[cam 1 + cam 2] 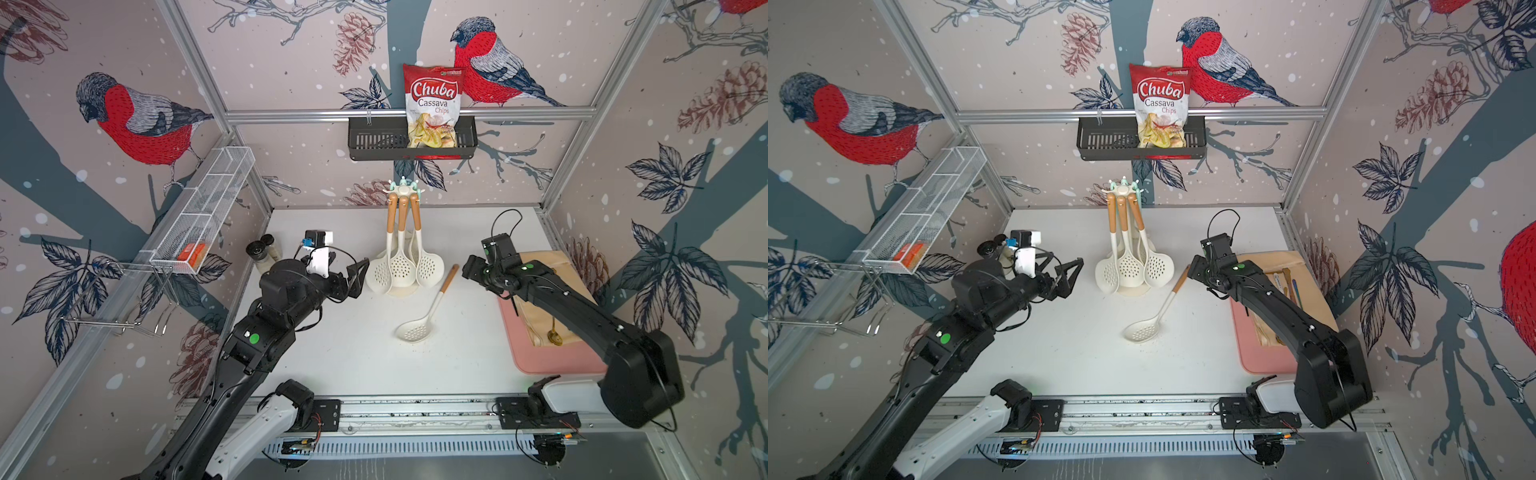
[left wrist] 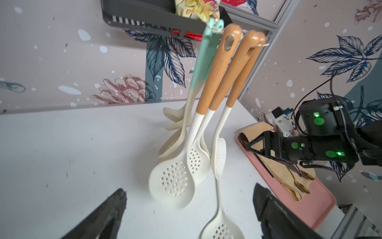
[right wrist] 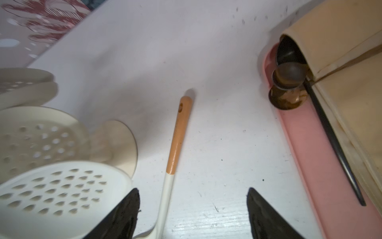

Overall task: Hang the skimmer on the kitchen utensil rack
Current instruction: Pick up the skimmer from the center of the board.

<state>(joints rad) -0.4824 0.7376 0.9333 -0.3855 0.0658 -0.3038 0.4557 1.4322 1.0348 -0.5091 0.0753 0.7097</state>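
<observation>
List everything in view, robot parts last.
rack: one, cream, rear centre
hung skimmers: three, white and wood, on rack
mint utensil: at least one, behind them on rack
loose skimmer: one, white and wood, flat on table before rack
basket: one, black, back wall
chips bag: one, red and white, in basket
mesh shelf: one, white, left wall
box: one, orange, in mesh shelf
bottles: two, black caps, rear left
tray: one, pink, right
cloth: one, beige, on tray
cutlery: several, gold and dark, on tray and cloth
left pincer: open, empty, beside hung skimmers
right pincer: open, over loose skimmer's handle
</observation>
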